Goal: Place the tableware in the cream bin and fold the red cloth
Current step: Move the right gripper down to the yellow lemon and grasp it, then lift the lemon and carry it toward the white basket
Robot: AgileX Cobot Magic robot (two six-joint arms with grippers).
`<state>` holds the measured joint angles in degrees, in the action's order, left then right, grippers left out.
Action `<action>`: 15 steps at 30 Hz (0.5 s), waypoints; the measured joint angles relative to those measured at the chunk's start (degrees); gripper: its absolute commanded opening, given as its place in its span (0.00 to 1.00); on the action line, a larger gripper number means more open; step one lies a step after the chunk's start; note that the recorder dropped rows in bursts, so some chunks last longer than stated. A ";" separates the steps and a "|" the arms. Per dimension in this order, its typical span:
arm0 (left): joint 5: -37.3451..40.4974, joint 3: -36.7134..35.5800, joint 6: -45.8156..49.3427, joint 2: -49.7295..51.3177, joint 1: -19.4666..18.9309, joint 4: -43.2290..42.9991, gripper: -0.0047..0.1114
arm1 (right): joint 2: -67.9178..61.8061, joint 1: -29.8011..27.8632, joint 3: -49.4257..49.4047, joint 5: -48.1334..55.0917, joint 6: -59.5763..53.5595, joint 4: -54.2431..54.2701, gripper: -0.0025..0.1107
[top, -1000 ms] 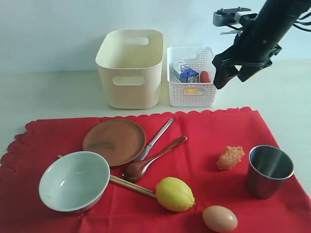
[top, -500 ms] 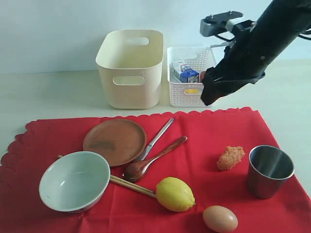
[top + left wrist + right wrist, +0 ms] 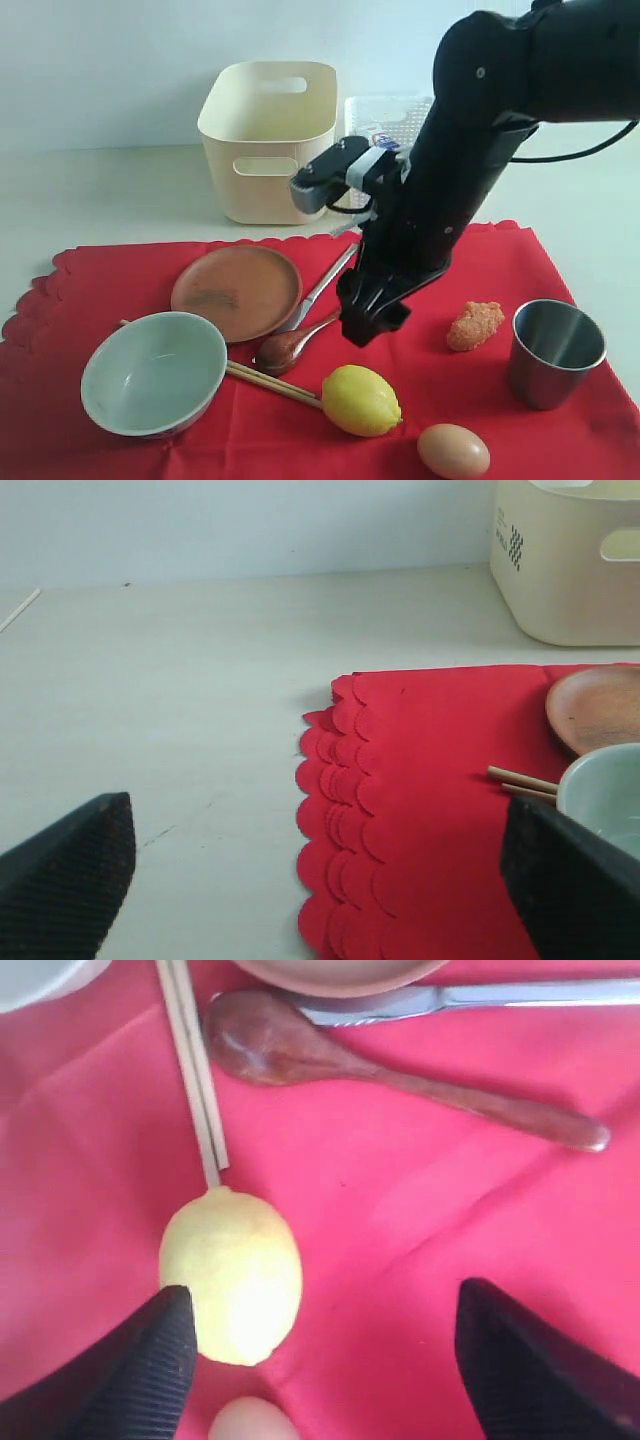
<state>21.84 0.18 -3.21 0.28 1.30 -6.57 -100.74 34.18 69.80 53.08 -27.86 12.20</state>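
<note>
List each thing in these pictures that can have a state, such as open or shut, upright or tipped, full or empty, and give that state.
left gripper: open, holding nothing
right gripper: open, holding nothing
red cloth: spread flat, unfolded
pale bowl: upright, empty
steel cup: upright, empty
brown plate: lying flat, empty
cream bin: upright, open-topped

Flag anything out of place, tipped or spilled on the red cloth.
Nothing is tipped or spilled. A lemon, an egg and a crumbed orange morsel lie bare on the red cloth, food with no dish under it; the lemon sits at the chopsticks' tips.
</note>
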 measured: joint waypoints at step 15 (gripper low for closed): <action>0.00 0.00 0.00 0.00 0.00 0.00 0.85 | -7.37 5.10 -1.31 0.12 0.00 0.95 0.63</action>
<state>21.84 0.18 -3.21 0.28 1.30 -6.57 -108.11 39.28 68.49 53.20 -27.86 13.15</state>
